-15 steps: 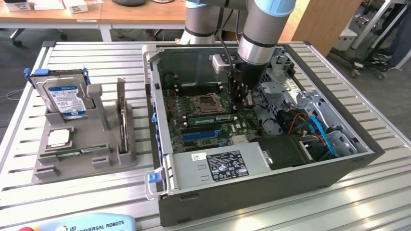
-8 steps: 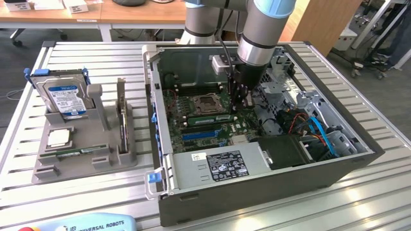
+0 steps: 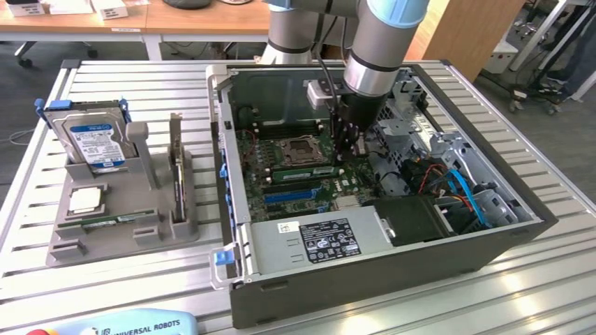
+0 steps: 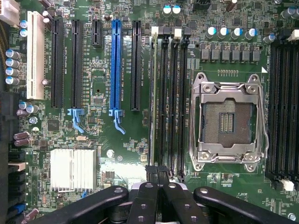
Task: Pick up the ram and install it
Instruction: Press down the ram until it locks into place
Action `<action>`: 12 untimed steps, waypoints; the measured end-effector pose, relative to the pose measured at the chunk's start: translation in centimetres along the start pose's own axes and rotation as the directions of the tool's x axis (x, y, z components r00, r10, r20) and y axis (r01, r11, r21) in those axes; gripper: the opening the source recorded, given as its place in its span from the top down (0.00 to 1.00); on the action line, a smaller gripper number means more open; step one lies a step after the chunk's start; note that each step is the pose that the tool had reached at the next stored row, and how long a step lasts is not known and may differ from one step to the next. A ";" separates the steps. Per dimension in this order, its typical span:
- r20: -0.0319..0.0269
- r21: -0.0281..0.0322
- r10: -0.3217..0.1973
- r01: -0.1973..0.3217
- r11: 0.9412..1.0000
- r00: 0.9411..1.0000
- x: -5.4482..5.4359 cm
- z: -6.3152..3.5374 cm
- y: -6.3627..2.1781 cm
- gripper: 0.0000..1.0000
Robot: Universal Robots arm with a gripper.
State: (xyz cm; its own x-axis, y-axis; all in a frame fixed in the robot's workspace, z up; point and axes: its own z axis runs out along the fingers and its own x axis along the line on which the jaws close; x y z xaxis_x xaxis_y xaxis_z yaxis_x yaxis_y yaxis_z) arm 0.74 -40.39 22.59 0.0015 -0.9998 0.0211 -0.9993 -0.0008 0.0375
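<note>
Fingers (image 4: 158, 179) pressed together, tips side by side right over the end of the memory slots (image 4: 168, 102) on the motherboard (image 4: 117, 154); nothing visible between them, and whether they actually touch the slots I cannot tell. In the wrist view a thin strip of green board, the ram (image 4: 153, 107), sits on edge in the slot nearest the expansion slots, with the black slots beside it bare and the open processor socket (image 4: 227, 122) just beyond those. Pulling back to the exterior view: the gripper (image 3: 347, 150) hangs straight down inside the open computer case (image 3: 373, 272), the arm (image 3: 386, 38) standing near vertical above it, wrist low among the case walls. Tight quarters here: drive cage and cables to the exterior view's right of the fingers, the case's far wall behind, the power supply (image 3: 312, 241) along the near edge. Outside the case, toward the tabletop's (image 3: 102, 279) edge at the exterior view's left, the grey holder (image 3: 125, 230) carries a hard drive (image 3: 93, 136) standing upright, a processor chip (image 3: 86, 199) lying flat, and a second ram stick (image 3: 175, 174) upright on its edge, well apart from the arm.
</note>
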 end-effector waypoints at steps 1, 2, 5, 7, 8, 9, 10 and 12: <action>0.000 0.000 0.000 0.000 1.000 1.000 0.0 0.00 0.00 0.90; 0.000 0.000 0.000 0.000 1.000 1.000 0.0 0.02 0.00 0.90; 0.000 0.000 0.000 0.000 1.000 1.000 0.0 0.13 0.00 0.90; 0.000 0.000 0.000 0.000 1.000 1.000 0.0 0.13 0.00 0.90; 0.000 0.000 0.000 0.000 1.000 1.000 0.0 0.13 0.00 0.90; 0.000 0.000 0.000 0.000 1.000 1.000 0.0 0.13 0.00 0.90; 0.000 0.000 0.000 0.000 1.000 1.000 0.0 0.14 -0.01 0.90; 0.000 0.000 0.000 0.000 1.000 1.000 0.0 0.19 -0.01 0.90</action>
State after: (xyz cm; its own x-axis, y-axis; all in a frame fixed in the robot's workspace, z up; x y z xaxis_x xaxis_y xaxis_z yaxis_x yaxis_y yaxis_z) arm 0.74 -40.38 22.41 0.0015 -0.9998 0.0208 -0.9993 -0.0008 0.0374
